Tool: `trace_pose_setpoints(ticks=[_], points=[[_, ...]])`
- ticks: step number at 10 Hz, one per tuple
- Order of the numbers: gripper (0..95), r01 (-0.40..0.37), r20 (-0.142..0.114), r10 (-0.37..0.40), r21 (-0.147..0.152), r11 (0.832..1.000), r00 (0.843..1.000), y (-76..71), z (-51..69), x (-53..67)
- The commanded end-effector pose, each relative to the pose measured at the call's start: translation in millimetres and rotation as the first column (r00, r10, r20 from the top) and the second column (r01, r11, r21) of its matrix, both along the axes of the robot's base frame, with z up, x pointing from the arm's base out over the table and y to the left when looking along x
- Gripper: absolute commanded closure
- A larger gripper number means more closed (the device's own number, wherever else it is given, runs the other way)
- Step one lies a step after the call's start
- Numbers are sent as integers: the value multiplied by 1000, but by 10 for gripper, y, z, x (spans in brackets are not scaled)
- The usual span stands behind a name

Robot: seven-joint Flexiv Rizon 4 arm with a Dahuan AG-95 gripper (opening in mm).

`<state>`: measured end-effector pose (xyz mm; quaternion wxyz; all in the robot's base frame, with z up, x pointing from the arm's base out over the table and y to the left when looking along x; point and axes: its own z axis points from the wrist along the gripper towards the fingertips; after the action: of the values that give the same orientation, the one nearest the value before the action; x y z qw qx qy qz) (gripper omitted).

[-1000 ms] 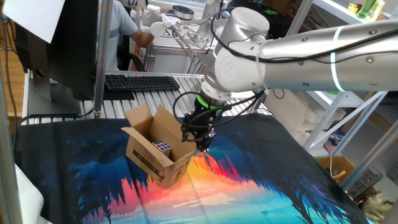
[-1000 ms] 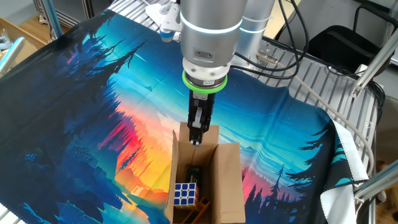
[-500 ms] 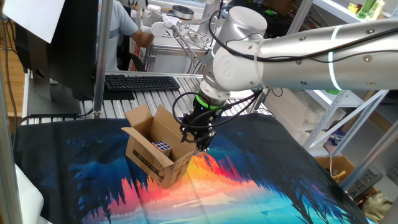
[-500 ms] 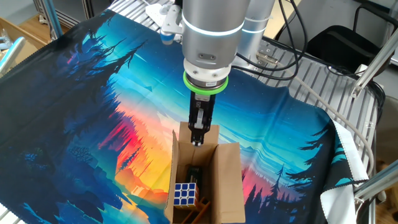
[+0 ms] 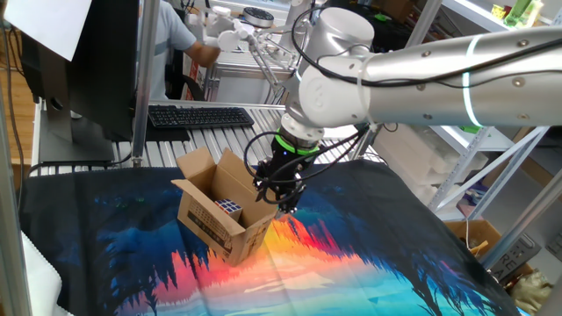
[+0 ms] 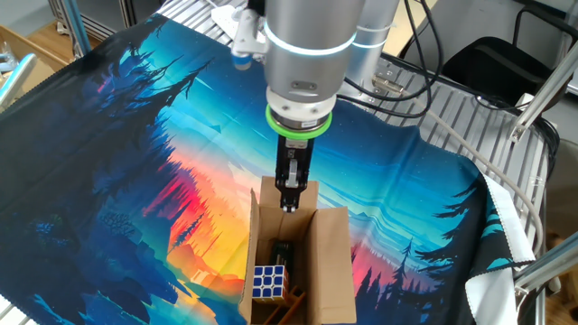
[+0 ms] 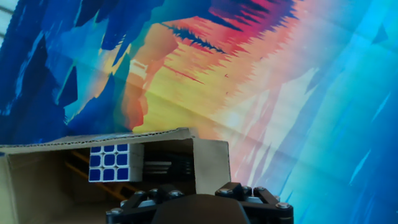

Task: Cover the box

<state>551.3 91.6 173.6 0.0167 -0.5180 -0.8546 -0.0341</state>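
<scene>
The box is brown cardboard with black print on its long side and stands on the colourful cloth with its flaps up. It also shows in the other fixed view and in the hand view. A Rubik's cube lies inside it, seen too in the other fixed view and the hand view. My gripper points down with its fingers partly open, its tip at the top edge of the upright end flap nearest the arm. In the first fixed view the gripper is at the box's right end.
The printed cloth covers the table. A black keyboard and a monitor stand behind it on the metal slats. A person is at the back. A white cloth corner lies at the left.
The gripper has shifted very slightly at the end flap. The box and the cube have not moved.
</scene>
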Motion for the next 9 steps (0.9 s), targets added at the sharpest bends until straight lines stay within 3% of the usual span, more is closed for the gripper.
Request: trace_pose_setpoints(ticks=[1,5,9], points=[[380,-26,15,26,21,999,1000,-1,0,-17],[380,-53,15,52,41,998,999,-1,0,-17],[380,75,44,-76,27,997,996,-1,0,-17]])
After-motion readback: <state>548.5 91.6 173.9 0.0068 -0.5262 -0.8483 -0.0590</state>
